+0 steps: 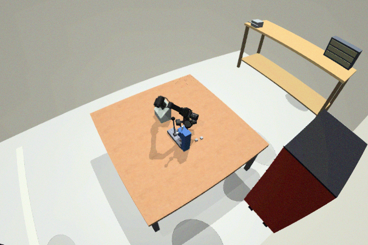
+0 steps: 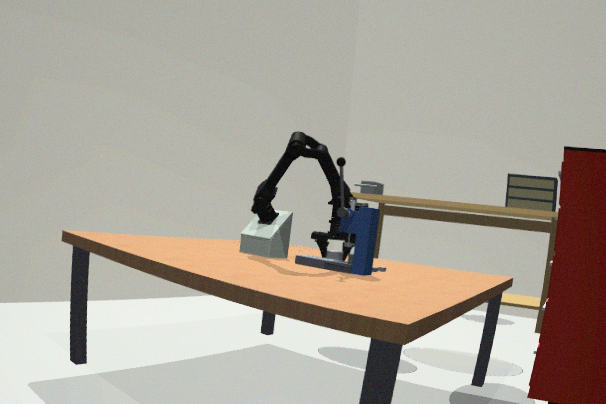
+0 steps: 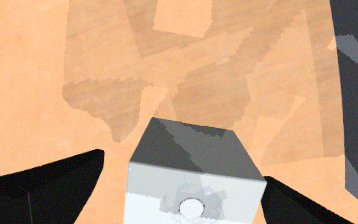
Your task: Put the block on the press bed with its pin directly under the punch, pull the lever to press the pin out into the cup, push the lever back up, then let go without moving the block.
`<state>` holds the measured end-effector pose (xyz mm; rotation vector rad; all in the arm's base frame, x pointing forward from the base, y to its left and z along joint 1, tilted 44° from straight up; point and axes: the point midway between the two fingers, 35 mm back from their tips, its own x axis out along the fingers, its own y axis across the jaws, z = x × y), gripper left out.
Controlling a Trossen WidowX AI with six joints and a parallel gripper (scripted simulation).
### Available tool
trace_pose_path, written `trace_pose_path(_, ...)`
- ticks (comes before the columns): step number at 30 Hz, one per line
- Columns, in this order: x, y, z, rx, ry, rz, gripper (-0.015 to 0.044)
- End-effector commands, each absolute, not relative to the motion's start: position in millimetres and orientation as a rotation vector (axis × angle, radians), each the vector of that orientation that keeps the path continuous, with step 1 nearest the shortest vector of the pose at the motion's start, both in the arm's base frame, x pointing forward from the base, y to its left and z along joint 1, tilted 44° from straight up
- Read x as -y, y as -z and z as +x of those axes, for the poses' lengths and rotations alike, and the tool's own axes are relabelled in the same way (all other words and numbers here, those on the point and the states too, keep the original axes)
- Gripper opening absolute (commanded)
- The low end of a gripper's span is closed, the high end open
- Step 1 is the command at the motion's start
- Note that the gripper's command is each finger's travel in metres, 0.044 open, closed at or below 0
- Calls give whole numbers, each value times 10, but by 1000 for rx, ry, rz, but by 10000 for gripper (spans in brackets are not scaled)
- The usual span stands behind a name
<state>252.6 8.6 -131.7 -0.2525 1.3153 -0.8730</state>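
Note:
The light grey block stands on the wooden table behind the press, with its round pin showing in its top. My gripper points down around the block and is open. In the wrist view the right finger is close against the block's side, and a gap shows at the left finger. The blue press has its grey base on the table. Its lever stands upright. The cup cannot be made out.
The press base runs along the right edge of the wrist view. Two small pale pieces lie beside the press. The arm's pale wedge-shaped stand is on the same table.

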Motion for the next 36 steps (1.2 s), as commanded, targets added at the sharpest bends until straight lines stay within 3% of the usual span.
trace_pose_path(1, -64, 1330, 2514, -1316, 874, -261, 335)
trace_pose_path(6, -64, 1330, 2514, -1316, 874, -261, 204)
trace_pose_path(13, -64, 1330, 2514, -1316, 874, -261, 157)
trace_pose_path(19, -245, 1164, 2547, -1318, 870, -258, 0)
trace_pose_path(28, -690, 673, 2525, -1319, 870, -257, 0)
trace_pose_path(36, -676, 523, 2515, -1319, 869, -258, 0)
